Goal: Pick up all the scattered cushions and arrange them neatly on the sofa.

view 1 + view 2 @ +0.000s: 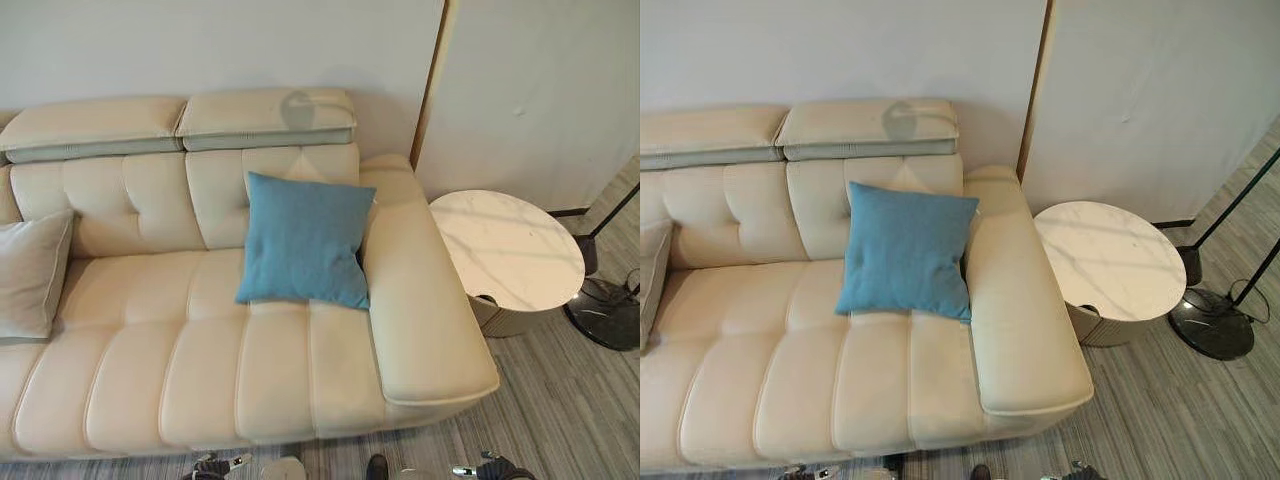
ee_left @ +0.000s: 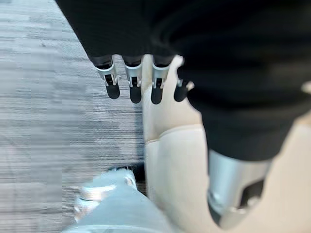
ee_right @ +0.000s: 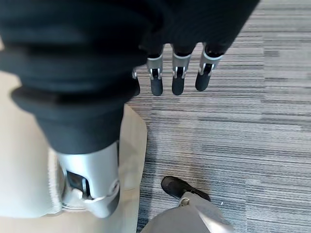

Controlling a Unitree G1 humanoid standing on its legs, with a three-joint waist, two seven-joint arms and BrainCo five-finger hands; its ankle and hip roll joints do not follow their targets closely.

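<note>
A blue cushion (image 1: 305, 240) leans upright against the backrest of the cream leather sofa (image 1: 180, 360), close to its right armrest. At the far left of the seat, a pale beige cushion (image 1: 30, 275) also rests against the backrest. My left hand (image 2: 134, 82) hangs low in front of the sofa's base, fingers straight and holding nothing. My right hand (image 3: 178, 77) hangs the same way over the striped grey floor, open and empty. Both hands peek in at the bottom edge of the left eye view, the left hand (image 1: 215, 467) and the right hand (image 1: 490, 470).
A round white marble side table (image 1: 505, 245) stands just right of the sofa's armrest. A black floor lamp base (image 1: 605, 310) sits on the grey carpet beyond it. A pale wall runs behind the sofa.
</note>
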